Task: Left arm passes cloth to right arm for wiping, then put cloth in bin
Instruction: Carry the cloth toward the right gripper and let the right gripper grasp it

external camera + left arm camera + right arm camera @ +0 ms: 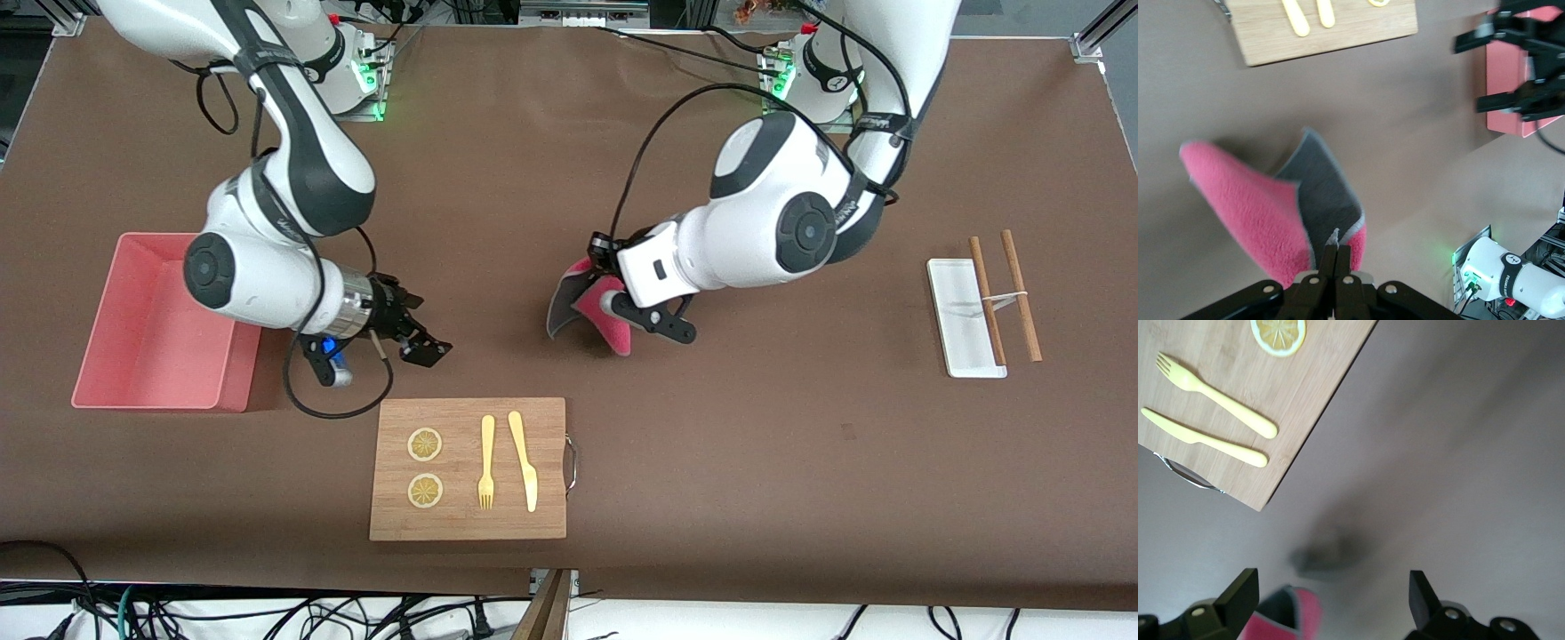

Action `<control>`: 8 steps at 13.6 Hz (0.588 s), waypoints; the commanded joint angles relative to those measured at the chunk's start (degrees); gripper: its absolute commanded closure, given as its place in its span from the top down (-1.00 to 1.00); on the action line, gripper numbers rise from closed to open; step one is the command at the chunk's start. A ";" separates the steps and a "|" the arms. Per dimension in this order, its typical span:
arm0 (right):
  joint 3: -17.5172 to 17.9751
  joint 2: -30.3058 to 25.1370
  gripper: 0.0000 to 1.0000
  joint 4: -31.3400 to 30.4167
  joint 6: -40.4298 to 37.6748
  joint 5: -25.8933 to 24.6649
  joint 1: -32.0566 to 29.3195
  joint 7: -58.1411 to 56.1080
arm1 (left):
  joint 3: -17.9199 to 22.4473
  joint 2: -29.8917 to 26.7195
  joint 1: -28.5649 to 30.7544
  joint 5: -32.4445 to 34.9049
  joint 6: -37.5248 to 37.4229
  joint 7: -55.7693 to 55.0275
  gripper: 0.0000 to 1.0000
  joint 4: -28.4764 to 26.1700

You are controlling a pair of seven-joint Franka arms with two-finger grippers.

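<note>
The whole worktop (711, 498) is seen from a high front camera facing the arm bases. Each wrist camera is aimed down past its end effector, close over the worktop. The board (468, 468) and cloth (597, 307) are shared by all three views; the bin (156, 320) is shared by front and left wrist views.

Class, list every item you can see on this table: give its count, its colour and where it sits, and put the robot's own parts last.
cloth: one, magenta-red with grey edge, hanging from the left gripper over mid-table
bin: one, pink, right arm's end
cutting board: one, wooden, nearest the front camera
lemon slices: two, yellow, on the board
fork: one, yellow, on the board
knife: one, yellow, beside the fork
tray: one, white, left arm's end
wooden sticks: two, brown, by the tray
left gripper: shut on cloth
right gripper: open, between bin and cloth
</note>
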 commanded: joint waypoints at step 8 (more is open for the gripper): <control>4.35 4.60 0.99 -1.44 5.57 0.70 2.58 7.13 | 0.66 3.24 -5.02 -4.79 5.01 -3.78 -1.00 6.87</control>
